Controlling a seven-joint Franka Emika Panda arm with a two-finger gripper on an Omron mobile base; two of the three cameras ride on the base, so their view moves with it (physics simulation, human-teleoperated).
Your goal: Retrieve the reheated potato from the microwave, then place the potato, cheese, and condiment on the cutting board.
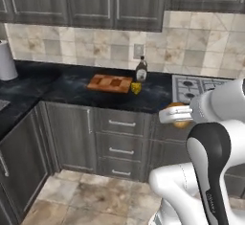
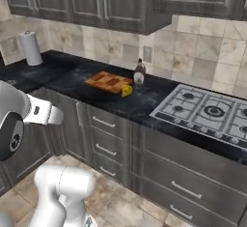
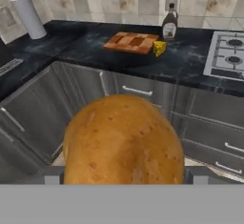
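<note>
A golden-brown oval potato looms at lower centre of the hand view, clasped between the two-finger gripper, whose jaws stand wide around it. Beyond, upper centre, the checkered reddish wooden cutting board lies on the black counter, with the yellow cheese wedge and dark condiment bottle just beside its right end.

White two-finger gripper holds the golden-brown oval potato off the black counter's front edge. Reddish-brown checkered wooden cutting board on counter; bright yellow cheese wedge just beside its right end; dark brown condiment bottle behind cheese.
</note>
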